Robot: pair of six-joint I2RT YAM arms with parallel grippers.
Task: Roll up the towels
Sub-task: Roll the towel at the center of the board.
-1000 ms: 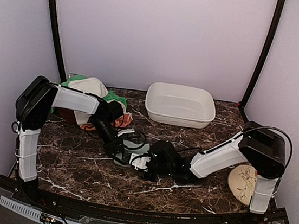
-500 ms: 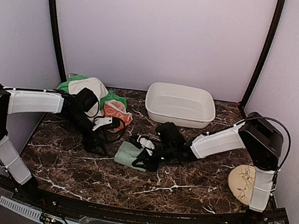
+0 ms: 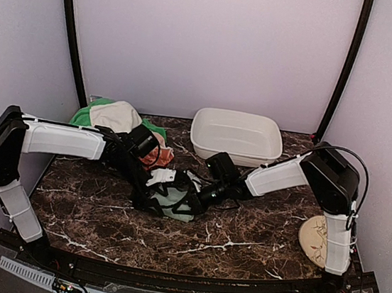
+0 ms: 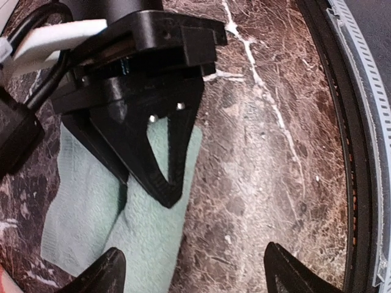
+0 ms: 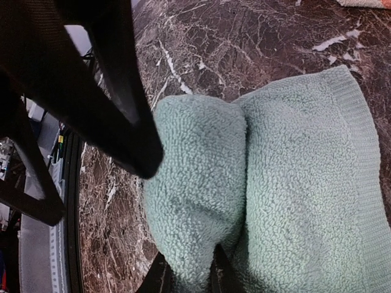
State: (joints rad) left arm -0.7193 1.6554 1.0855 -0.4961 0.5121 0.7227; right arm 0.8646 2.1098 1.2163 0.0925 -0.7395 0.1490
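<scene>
**Right gripper pinches the sage towel; left gripper gapes beside it**

The right gripper (image 5: 188,276) has its fingers (image 5: 219,271) drawn almost together on the thick doubled-over edge of the sage towel (image 5: 287,183), with a ridge of terry cloth nipped between them. That edge bulges into a soft roll. The rest of the towel lies flat on the table (image 3: 257,232), its hemmed border showing.

The left gripper (image 4: 195,278) is spread wide and holds nothing. In its wrist view one fingertip (image 4: 110,271) lies over the towel's near end and the other over bare marble. Whether either touches the surface cannot be told. The right gripper's black fingers point down into the cloth just ahead of it, tapering to a closed V.

From above, the two grippers meet at the middle of the table, with the sage towel between and under them.

At the back left corner a cream towel (image 3: 114,115) lies heaped on a green towel (image 3: 84,115), with an orange towel (image 3: 157,156) just beside them and partly behind the left arm. The basin (image 3: 232,155) sits at the back centre. The plate (image 3: 317,240) lies at the right edge, by the right arm's base.
</scene>
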